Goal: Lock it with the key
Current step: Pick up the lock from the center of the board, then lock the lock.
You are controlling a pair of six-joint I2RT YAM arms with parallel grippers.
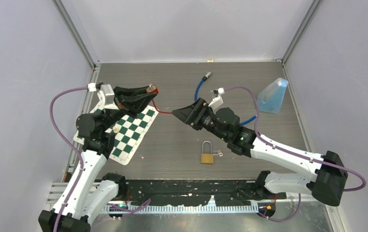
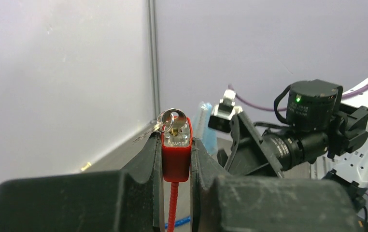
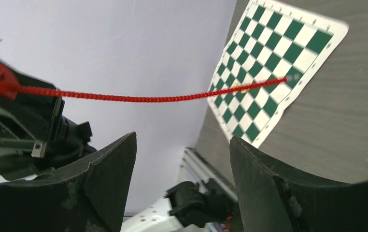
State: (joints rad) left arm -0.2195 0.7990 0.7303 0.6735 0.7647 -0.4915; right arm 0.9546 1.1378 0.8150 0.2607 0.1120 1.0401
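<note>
The red cable lock is held clenched in the left pincer, key inserted; the right pincer is released, the turn judged not yet made.

The gap between the left pincer and the right pincer is crossed by a thin red coiled cable, so no straight passage is offered there. Open room is found on the dark wood-grain surface around the middle, hemmed by a brass padlock at the near side, a blue cable at the far side and a green-and-white chequered mat to the left.
</note>
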